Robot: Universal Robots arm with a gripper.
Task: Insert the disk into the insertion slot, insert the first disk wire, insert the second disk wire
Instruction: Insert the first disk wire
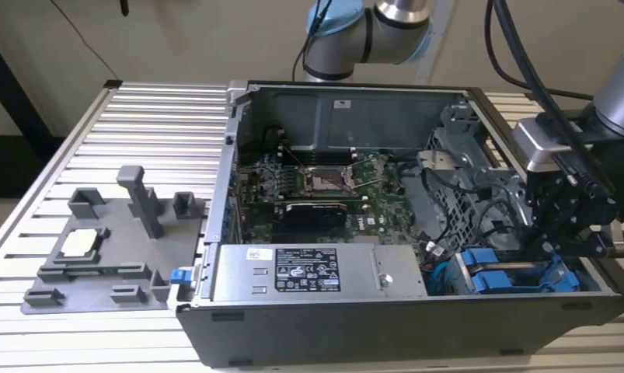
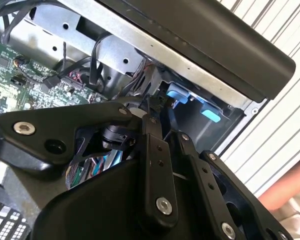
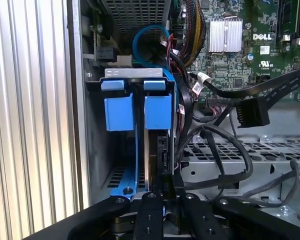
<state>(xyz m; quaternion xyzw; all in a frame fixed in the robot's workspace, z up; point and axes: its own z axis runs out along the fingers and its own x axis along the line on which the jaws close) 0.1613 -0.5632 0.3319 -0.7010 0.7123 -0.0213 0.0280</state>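
Blue handle tabs mark the disk (image 3: 157, 112), which sits inside the insertion slot (image 3: 94, 150) at the near corner of the computer case (image 1: 291, 334) on the exterior view's right, just beside the silver power box (image 1: 312, 272). The gripper (image 1: 552, 247) hangs close over the disk, and whether it grips anything cannot be told. Farther in, a black cable plug (image 3: 250, 114) hangs free above perforated metal, apart from the disk, with the green circuit board (image 1: 322, 183) beyond.
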